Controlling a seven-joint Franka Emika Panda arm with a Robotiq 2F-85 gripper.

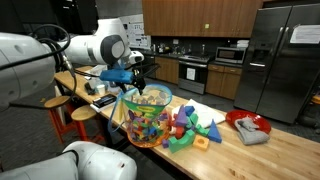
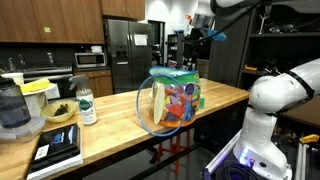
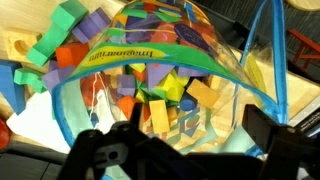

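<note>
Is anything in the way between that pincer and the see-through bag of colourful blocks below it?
Nothing visible. The pincer hangs open just above the bag, with only air between them in both exterior views. The loose blocks lie on the counter beside the bag, off to the side.
</note>
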